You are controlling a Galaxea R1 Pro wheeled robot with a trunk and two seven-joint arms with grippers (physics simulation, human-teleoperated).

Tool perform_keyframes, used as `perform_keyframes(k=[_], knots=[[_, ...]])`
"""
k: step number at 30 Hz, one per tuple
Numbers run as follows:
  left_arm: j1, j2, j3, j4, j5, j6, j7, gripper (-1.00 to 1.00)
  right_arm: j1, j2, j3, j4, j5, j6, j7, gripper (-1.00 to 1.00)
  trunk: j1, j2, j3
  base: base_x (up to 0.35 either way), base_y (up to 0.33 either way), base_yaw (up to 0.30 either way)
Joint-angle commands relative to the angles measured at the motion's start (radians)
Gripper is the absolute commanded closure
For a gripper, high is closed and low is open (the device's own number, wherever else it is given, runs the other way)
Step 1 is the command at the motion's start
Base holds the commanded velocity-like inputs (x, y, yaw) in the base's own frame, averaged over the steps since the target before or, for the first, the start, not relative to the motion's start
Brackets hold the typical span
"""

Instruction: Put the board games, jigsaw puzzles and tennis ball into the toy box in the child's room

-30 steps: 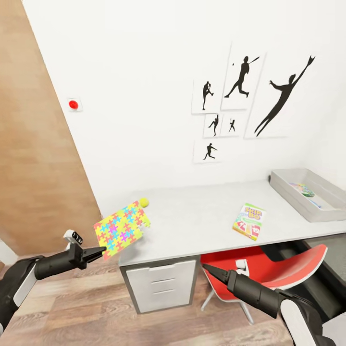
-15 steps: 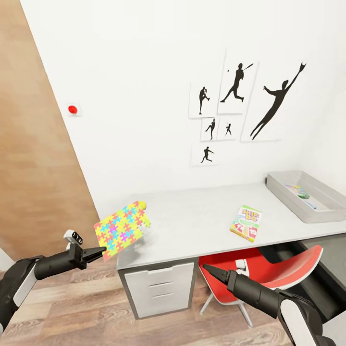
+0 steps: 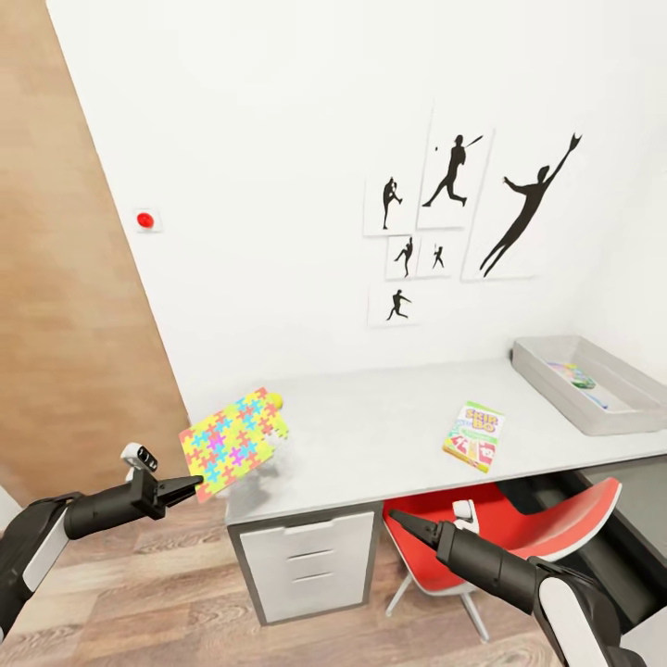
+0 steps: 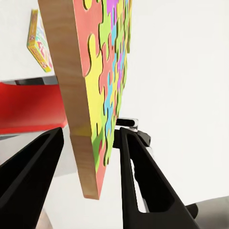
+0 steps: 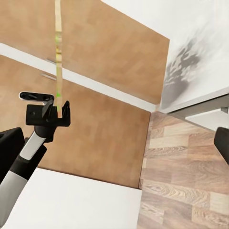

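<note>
Jigsaw puzzle (image 3: pixel 233 440): thin, stiff, bright square held in the air off the table's near left corner, tilted up on a corner.
Grip: left gripper (image 3: pixel 190 484) pinches its lower corner; in the left wrist view the board (image 4: pixel 98 95) stands edge-on between the two black fingers (image 4: pixel 138 171).
Handling: likely light and rigid, with a plain wood-coloured back; a corner hold lets it swing, so a deeper pinch along an edge would be steadier.
Tennis ball (image 3: pixel 275 399): small, yellow-green, on the table just behind the puzzle's top edge.
Board game (image 3: pixel 473 436): SKIP-BO box lying flat mid-table.
Toy box (image 3: pixel 556 394): grey tray at the table's far right, something colourful already inside, too small to name.
Table (image 3: pixel 389 435): pale top over grey drawers.
Right gripper (image 3: pixel 400 526): low before the red chair (image 3: pixel 556 519), fingers wide open, holding nothing.
</note>
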Motion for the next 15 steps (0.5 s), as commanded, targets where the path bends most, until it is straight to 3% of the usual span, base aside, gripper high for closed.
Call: perform_keyframes(k=[1, 15], knots=[[-0.001, 0.002, 0.0, 0.0, 0.001, 0.011, -0.003, 1.0, -0.001, 0.0, -0.001, 0.0, 0.002, 0.005, 0.004, -1.0, 0.001, -0.002, 0.0, 0.0, 0.0, 0.0], [-0.001, 0.004, 0.0, 0.001, 0.0, 0.011, -0.002, 1.0, -0.001, -0.001, -0.002, 0.0, 0.001, 0.006, 0.008, -1.0, 0.001, -0.002, 0.012, -0.004, 0.0, -0.001]])
